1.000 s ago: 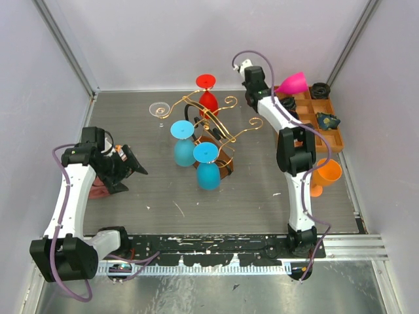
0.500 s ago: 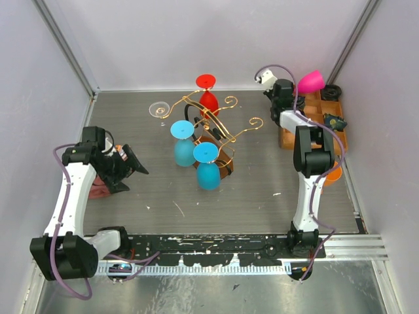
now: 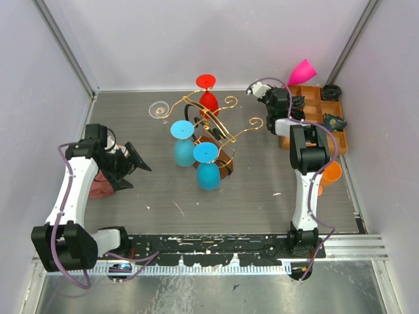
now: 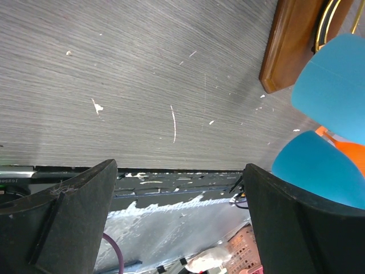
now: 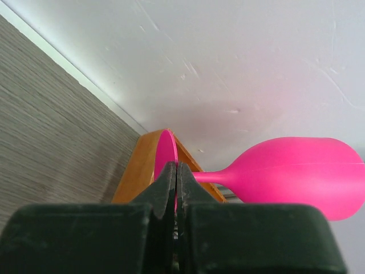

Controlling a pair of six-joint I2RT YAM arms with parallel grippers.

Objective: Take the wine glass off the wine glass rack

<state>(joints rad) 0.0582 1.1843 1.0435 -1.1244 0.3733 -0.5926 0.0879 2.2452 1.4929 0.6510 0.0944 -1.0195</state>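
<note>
My right gripper (image 5: 175, 171) is pinched fully shut on the flat foot of the pink wine glass (image 5: 296, 177); the stem and bowl stick out sideways from my fingers; I hold the glass in the air at the far right, over the far left corner of the orange tray (image 3: 338, 139). The wine glass rack (image 3: 208, 127) stands mid-table, well apart to the left; a red glass (image 3: 207, 91) hangs on its far side and two blue glasses (image 3: 207, 167) on its near side. My left gripper (image 4: 181, 166) is spread wide and holds nothing, well above the table at the left.
</note>
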